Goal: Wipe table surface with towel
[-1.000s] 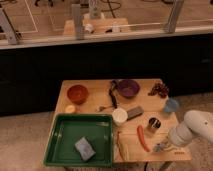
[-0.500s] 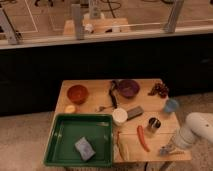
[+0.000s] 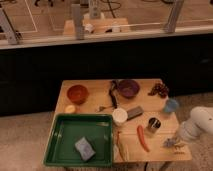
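The table surface (image 3: 150, 102) is a light tan wooden top crowded with small items. At its front right corner lies the towel (image 3: 168, 143), a small grey-blue cloth pressed against the wood. My gripper (image 3: 174, 142) sits right on it at the end of the white arm (image 3: 200, 125), which reaches in from the right. It is shut on the towel. The cloth is partly hidden under the gripper.
A green tray (image 3: 57, 145) holding a blue-grey sponge (image 3: 85, 148) fills the front left. An orange bowl (image 3: 77, 93), purple bowl (image 3: 128, 88), white cup (image 3: 119, 116), metal can (image 3: 153, 125), blue cup (image 3: 171, 105) and a red vegetable (image 3: 143, 138) stand close by.
The arm has drifted slightly to the right along the table's front right corner, with the towel still under the gripper. Nothing else has moved.
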`<action>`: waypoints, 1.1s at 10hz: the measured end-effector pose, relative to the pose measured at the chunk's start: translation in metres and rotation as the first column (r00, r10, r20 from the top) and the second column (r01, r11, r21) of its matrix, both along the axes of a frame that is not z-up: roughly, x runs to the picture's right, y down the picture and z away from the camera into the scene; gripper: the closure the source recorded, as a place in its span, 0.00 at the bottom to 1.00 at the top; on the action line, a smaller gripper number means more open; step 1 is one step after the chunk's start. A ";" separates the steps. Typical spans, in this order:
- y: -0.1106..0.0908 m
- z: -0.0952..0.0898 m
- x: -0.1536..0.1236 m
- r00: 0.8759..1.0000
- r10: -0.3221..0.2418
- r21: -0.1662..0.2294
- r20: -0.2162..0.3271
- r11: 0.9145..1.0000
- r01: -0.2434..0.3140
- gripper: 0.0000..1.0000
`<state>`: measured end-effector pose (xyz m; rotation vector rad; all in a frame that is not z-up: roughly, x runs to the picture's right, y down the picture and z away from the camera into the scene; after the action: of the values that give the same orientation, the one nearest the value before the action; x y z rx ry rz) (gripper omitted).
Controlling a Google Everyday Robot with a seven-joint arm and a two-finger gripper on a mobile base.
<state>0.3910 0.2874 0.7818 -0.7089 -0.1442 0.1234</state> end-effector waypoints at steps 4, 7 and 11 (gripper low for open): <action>-0.023 0.031 -0.017 1.000 0.002 0.039 0.028 0.999 -0.004 0.91; -0.030 0.037 -0.044 0.996 -0.001 0.064 0.086 0.998 -0.005 0.91; -0.014 0.003 -0.066 0.988 0.006 0.043 0.156 0.999 -0.012 0.91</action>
<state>0.3251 0.2732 0.7844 -0.6743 -0.2993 0.0730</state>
